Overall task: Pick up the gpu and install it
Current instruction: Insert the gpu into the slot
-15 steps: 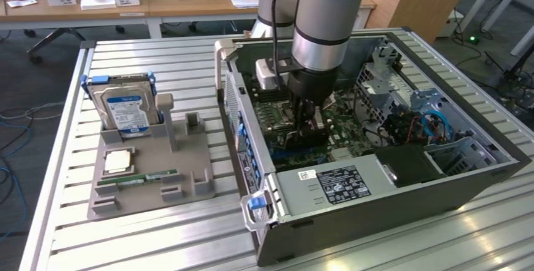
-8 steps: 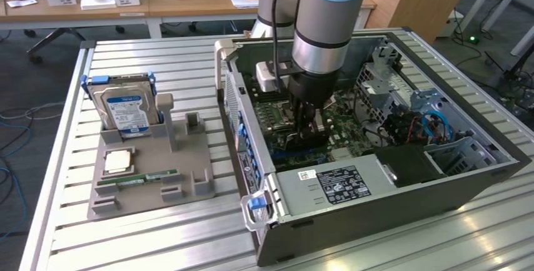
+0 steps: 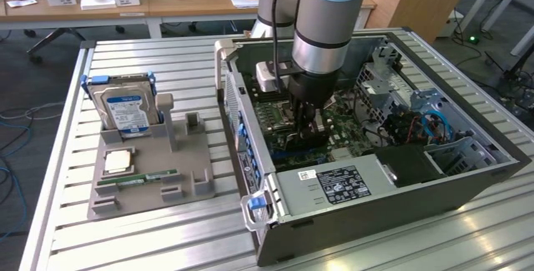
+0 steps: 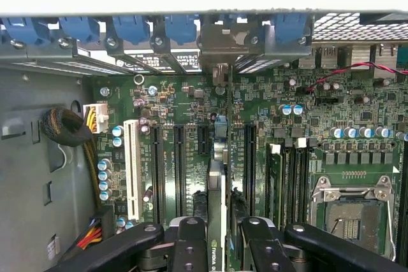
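My gripper reaches down inside the open computer case, over the green motherboard. It is shut on the gpu, which shows edge-on in the wrist view between the two black fingers. The card stands upright and lines up with a long expansion slot, its metal bracket end up against the case's rear slot openings. In the exterior view the gpu is a dark shape just under the gripper, low against the board. I cannot tell whether its edge sits in the slot.
On the exterior view's left a grey holder carries a hard drive, a green memory stick and a processor chip. Around the gripper are case walls, blue slot clips, cable bundles and the power supply.
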Controlling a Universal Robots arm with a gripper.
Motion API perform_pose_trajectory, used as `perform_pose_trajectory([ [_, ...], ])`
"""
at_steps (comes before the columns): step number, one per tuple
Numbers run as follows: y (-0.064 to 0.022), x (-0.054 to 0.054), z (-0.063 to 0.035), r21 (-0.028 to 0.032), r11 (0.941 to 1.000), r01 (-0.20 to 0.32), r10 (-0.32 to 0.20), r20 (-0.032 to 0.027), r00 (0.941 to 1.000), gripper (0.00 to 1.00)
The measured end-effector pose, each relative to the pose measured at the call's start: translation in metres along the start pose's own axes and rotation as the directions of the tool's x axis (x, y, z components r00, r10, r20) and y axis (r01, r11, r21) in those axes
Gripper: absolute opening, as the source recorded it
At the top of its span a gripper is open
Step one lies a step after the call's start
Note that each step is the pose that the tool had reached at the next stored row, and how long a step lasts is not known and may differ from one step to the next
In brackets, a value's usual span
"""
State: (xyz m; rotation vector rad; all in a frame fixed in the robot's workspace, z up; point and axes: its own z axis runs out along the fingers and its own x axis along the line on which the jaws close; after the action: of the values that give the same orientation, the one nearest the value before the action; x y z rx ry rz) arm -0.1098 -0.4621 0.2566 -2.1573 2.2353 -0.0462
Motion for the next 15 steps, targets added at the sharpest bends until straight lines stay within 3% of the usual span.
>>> perform_pose_trajectory([
  [15,-0.0027,-0.0001,-0.0011,-0.0015,1.0000,0.000,0.000,-0.0002,1.0000,0.25],
])
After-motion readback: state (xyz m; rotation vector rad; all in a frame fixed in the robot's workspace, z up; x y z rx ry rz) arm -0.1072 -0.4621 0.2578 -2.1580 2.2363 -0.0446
